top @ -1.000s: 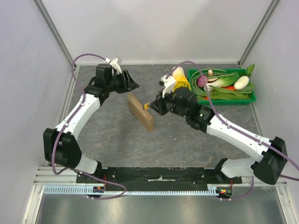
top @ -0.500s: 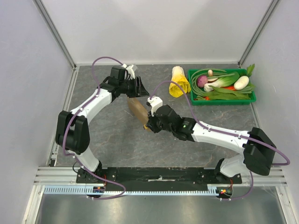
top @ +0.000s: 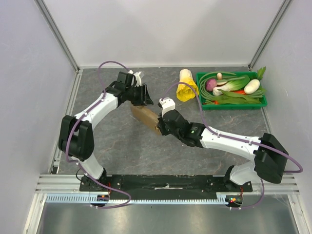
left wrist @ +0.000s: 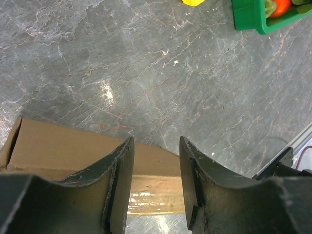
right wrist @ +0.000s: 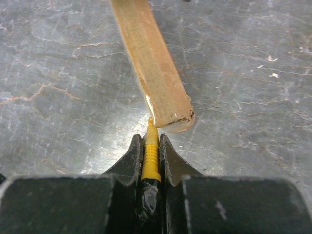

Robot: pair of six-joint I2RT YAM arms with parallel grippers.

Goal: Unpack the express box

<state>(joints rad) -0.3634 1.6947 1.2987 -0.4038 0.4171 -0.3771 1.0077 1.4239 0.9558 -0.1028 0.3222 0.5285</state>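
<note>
The express box (top: 145,118) is a flat brown cardboard mailer lying slantwise on the grey table. My left gripper (top: 143,101) hovers at its far end, open, with its fingers side by side along the taped edge in the left wrist view (left wrist: 156,163), where the box (left wrist: 63,148) lies under them. My right gripper (top: 162,126) is at the box's near end, shut on a yellow ridged tool (right wrist: 150,153). The tool's tip touches the corner of the box (right wrist: 152,63) in the right wrist view. My right gripper (right wrist: 151,142) points along the box's long edge.
A green plastic tray (top: 232,106) of vegetables stands at the back right; its corner shows in the left wrist view (left wrist: 251,19). A yellow leafy vegetable (top: 186,86) lies just left of the tray. Walls close in the table on three sides.
The box has turned a little, its near end swinging right. My right gripper has followed it with the yellow tool. My left gripper has closed in on the far end.
</note>
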